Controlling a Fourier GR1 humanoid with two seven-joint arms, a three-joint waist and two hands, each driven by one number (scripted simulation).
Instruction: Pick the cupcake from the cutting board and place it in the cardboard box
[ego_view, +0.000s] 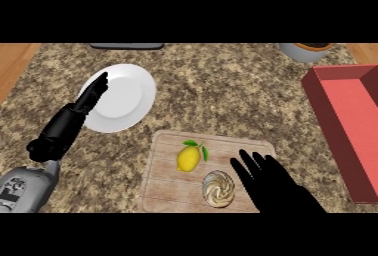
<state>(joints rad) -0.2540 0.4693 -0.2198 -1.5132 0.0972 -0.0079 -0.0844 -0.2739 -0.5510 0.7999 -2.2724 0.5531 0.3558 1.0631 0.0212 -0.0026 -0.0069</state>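
The granite counter (221, 90) fills the frame, with the red cardboard box (347, 125) along the right edge, open for the drop. The cutting board (166, 175) sits bottom centre. Right hand (273, 185), fingers spread, hovers just beside the cupcake (218, 189), seemingly approaching. Left hand (88, 100) rests open, upper left, over a white plate (129, 95). A lemon (189, 157) shares the board.

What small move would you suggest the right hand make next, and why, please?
Probably shift the right hand slightly left and curl its fingers round the cupcake. The hand is open just beside the cupcake on the cutting board, holding nothing, and the red box lies to its right.
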